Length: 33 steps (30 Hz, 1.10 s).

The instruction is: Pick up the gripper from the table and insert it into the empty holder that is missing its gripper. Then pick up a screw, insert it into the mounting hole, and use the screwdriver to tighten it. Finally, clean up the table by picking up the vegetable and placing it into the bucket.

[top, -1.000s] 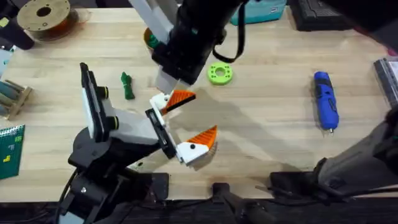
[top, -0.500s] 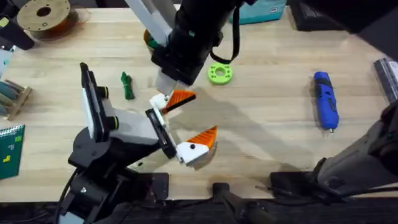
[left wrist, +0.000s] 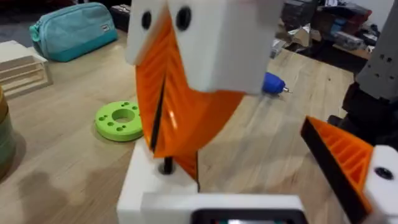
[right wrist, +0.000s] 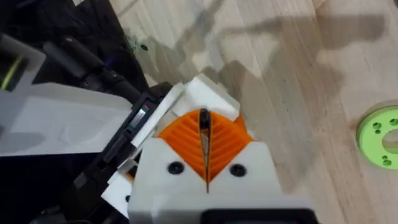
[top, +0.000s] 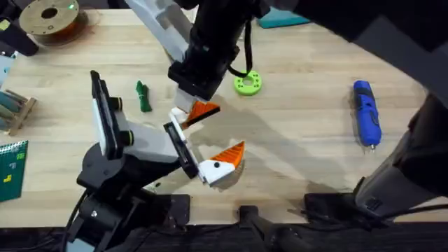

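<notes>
The orange gripper [top: 204,110] sits on the upper white holder [top: 179,116] of my left gripper [top: 225,130], which is open; its other orange finger [top: 229,154] keeps its white base. My right gripper [top: 185,98] reaches across and hangs right over that holder. Its orange pads [right wrist: 205,144] are shut on a thin dark screw [right wrist: 204,121], whose tip [left wrist: 166,166] touches the white holder [left wrist: 149,186]. The blue screwdriver [top: 366,112] lies at the far right. The dark green vegetable [top: 143,96] lies left of the right arm. The bucket is hidden behind that arm.
A bright green ring [top: 247,82] lies just right of the right gripper. A brown spool [top: 49,17] stands at the back left, a teal pouch [top: 280,21] at the back. A wooden rack [top: 14,108] and a green board [top: 10,168] sit at the left edge.
My right arm has shifted slightly left and toward the holder, its dark bulk now covering more of the back of the table. The left arm has not moved.
</notes>
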Motion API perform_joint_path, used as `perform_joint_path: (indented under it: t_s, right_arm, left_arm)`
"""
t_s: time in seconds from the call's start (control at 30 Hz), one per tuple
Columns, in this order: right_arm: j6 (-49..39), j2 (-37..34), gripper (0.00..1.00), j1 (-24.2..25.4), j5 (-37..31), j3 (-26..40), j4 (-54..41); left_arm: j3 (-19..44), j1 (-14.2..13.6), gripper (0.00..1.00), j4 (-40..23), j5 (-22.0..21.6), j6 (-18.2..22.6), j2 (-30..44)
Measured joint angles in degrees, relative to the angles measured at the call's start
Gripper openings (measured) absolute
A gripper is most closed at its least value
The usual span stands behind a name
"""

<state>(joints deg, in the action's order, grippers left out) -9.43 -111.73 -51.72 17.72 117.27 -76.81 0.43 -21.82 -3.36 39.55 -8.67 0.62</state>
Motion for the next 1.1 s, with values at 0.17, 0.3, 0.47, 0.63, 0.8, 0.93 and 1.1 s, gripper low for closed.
perform_joint_path:
  t_s: [0.17, 0.3, 0.47, 0.63, 0.8, 0.93, 1.1]
  right_arm:
    - [0.0, 0.0, 0.007, 0.0, 0.1, 0.0, -0.1]
    - [0.0, 0.0, 0.007, 0.0, 0.2, 0.0, 0.0]
    - [0.2, 0.0, 0.033, 0.0, 0.2, 0.0, 0.0]
    - [0.2, 0.0, 0.741, 0.0, 0.2, 0.0, 0.0]
    - [0.0, 0.0, 0.891, 0.0, 0.1, 0.0, 0.0]
    - [0.0, 0.0, 0.891, 0.3, 0.1, 0.0, -0.2]
    - [0.0, 1.2, 0.894, 2.6, 0.2, 0.0, -0.2]
  left_arm:
    - [0.0, 0.0, 0.987, 0.0, 0.1, 0.1, 0.0]
    - [0.0, 0.0, 0.987, 0.0, 0.1, 0.1, 0.0]
    - [0.0, 0.0, 0.987, 0.0, 0.1, 0.1, 0.0]
    - [0.0, 0.0, 0.987, 0.0, 0.1, 0.1, 0.0]
    - [0.0, 0.0, 0.987, 0.0, 0.1, 0.1, 0.0]
    - [0.0, 0.0, 0.987, 0.0, 0.1, 0.1, 0.0]
    - [0.0, 0.0, 0.987, 0.0, 0.1, 0.1, 0.0]
